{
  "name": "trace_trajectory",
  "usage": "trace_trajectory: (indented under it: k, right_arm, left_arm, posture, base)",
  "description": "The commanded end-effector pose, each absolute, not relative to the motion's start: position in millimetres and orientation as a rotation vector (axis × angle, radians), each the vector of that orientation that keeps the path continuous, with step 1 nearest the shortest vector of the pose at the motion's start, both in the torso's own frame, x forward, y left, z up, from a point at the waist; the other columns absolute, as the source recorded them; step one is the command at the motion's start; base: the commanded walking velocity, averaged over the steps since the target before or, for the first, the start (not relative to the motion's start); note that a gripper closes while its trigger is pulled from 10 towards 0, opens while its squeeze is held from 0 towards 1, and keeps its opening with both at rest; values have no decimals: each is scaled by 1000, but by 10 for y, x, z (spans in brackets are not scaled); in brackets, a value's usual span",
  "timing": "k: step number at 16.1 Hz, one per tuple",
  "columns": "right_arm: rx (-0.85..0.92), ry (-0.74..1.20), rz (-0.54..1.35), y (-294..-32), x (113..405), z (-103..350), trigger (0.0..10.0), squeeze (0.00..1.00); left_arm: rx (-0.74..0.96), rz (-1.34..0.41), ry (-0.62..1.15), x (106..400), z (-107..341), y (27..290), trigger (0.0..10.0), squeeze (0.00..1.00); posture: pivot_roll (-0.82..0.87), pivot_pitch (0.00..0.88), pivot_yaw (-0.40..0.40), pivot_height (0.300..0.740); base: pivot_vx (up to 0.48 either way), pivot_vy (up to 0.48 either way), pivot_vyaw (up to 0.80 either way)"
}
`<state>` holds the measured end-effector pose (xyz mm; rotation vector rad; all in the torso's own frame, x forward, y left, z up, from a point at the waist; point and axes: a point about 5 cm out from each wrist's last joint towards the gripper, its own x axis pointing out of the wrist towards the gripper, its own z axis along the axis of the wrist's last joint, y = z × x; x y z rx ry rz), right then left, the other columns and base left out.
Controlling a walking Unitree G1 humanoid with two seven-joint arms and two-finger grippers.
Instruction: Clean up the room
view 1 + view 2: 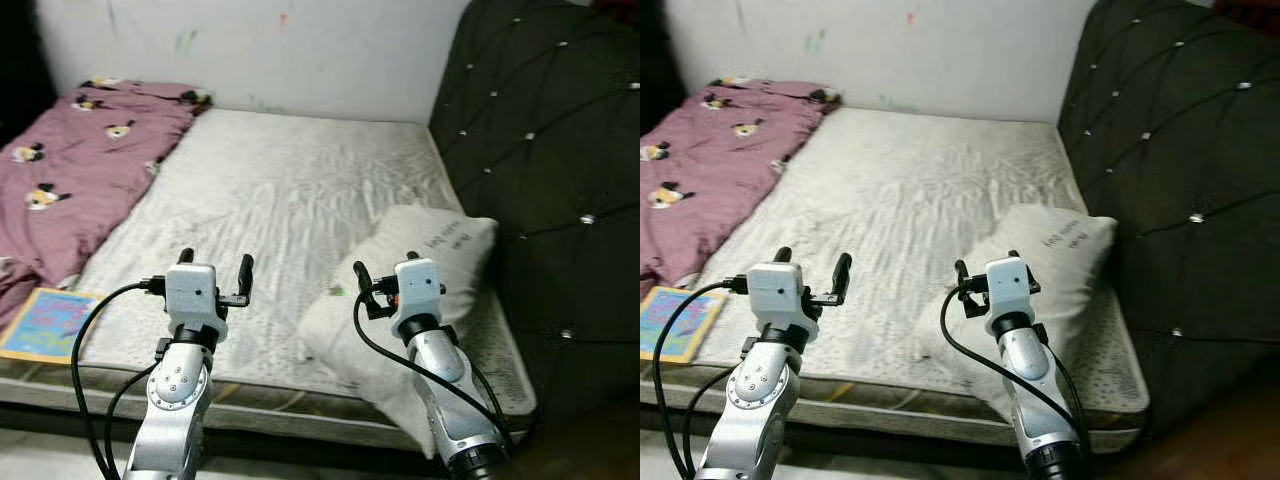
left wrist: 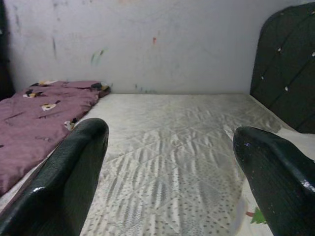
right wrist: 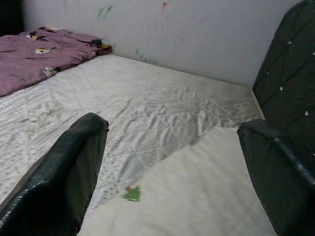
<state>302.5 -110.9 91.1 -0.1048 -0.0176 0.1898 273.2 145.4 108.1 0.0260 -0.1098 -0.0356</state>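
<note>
A bare, quilted off-white mattress [image 1: 290, 190] fills the bed, against a tufted black headboard [image 1: 545, 150] on the right. A crumpled maroon blanket with cartoon prints [image 1: 70, 160] covers its far left side. A white pillow with printed lettering [image 1: 420, 270] lies near the headboard, and a colourful flat picture book [image 1: 45, 322] rests at the mattress's near left edge.

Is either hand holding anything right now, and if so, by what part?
Nothing is held. Left hand and right hand are both open above the mattress.
</note>
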Motion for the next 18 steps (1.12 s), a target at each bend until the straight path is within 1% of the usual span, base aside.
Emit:
trace_trajectory:
  k: [1,4,11,15,18]
  right_arm:
    - [-107,-27,185,-1132,3046,936,10000,0]
    - [-107,-26,184,-1137,3045,937,10000,0]
    - [-94,-15,180,-1138,3051,925,10000,0]
    - [-91,-24,174,-1150,3052,937,10000,0]
    - [-75,-23,157,-1178,3090,965,10000,0]
  left_arm:
    - [28,-37,-97,2737,1063,1431,10000,0]
    - [25,-39,-95,2735,1060,1425,10000,0]
    - [7,-38,-93,2737,1059,1427,10000,0]
    - [5,-29,-93,2732,1053,1436,10000,0]
    - [-3,22,-94,2737,1074,1491,10000,0]
  posture:
    - [0,0,-18,740]
    - [-1,0,-21,740]
    - [-2,0,-20,740]
    - [8,0,-15,740]
    - [17,0,-13,740]
  base:
    - [0,-394,0]
    - [0,-424,0]
    - [0,0,0]
    - [0,0,-741]
    - [0,0,0]
